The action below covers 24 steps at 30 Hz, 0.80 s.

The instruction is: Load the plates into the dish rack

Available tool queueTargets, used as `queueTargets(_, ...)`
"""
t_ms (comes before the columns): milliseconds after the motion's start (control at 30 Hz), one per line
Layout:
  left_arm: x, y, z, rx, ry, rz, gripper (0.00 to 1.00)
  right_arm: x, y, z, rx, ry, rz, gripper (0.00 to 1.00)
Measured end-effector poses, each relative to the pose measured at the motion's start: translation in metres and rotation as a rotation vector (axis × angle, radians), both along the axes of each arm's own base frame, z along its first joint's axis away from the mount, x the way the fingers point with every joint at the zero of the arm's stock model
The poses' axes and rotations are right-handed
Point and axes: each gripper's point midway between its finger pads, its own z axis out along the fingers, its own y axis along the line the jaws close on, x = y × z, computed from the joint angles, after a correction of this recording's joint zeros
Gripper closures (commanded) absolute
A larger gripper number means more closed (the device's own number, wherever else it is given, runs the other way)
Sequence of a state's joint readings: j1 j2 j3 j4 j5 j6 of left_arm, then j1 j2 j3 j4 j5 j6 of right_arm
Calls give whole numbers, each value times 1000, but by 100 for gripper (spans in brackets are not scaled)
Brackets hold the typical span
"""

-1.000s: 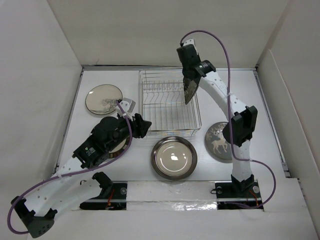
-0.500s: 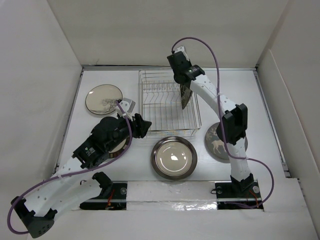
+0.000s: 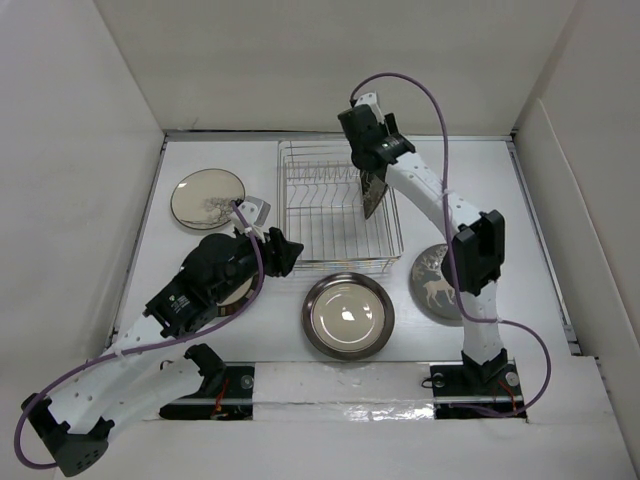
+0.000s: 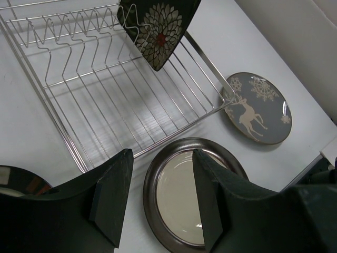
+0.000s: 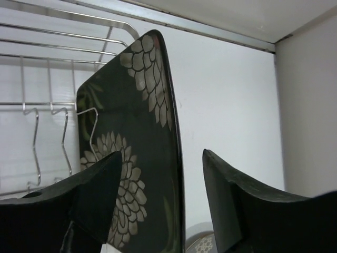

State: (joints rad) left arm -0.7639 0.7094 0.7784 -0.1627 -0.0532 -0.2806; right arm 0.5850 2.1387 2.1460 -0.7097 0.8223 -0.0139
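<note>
The dark floral rectangular plate stands on edge among the prongs at the right side of the dish rack. My right gripper is above it, open, its fingers either side of the plate's top edge with a gap on the right. My left gripper hovers open and empty by the rack's front left corner. A cream plate with a brown rim lies in front of the rack. The grey deer plate lies to the right.
A round plate with a dark rim lies at the far left of the table. Another plate is mostly hidden under my left arm. White walls close in the table on three sides.
My right arm lowered the floral plate leftwards into the rack, then opened its jaws around it. The left arm has not moved.
</note>
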Motion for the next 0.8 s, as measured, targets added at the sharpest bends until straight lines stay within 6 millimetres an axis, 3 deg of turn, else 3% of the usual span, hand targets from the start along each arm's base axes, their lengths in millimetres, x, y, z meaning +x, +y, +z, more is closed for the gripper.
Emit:
queueTargets(67,0,0,0,-1,0,-1,54,-8,-3,10,57,-14,6,30)
queueTargets(133,-1,-1,0,-2,0,-5,54,-22,-14,24,134,-49,4,38)
queueTargets(167,-1,-1,1,-3,-1,-8,54,-31,-23,31,180,-71,-5,51)
queueTargets(200,-2,-1,1,-5,-2,-10,54,-42,-34,39,233,-104,-15,89)
queueTargets(233,-2,-1,2,-7,-4,-12,54,-57,-48,48,290,-143,-28,100)
queueTargets(367,-5,1,5,-18,-14,-18,54,-122,-135,59,562,-330,-186,100)
queueTargets(467,-7,2,7,-25,-20,-21,54,-175,-208,23,708,-440,-389,100)
queueTargets(533,-8,2,8,-29,-23,-22,54,-209,-241,-24,765,-433,-528,87)
queueTargets(567,-9,2,9,-31,-26,-24,54,-221,-245,-46,804,-401,-576,71)
queueTargets(667,-11,2,11,-37,-31,-32,54,-264,-266,-112,848,-300,-761,44)
queueTargets(733,-12,2,13,-42,-36,-35,54,-283,-266,-136,887,-247,-835,36)
queueTargets(800,-14,3,15,-49,-44,-34,54,-289,-259,-144,927,-211,-859,26)
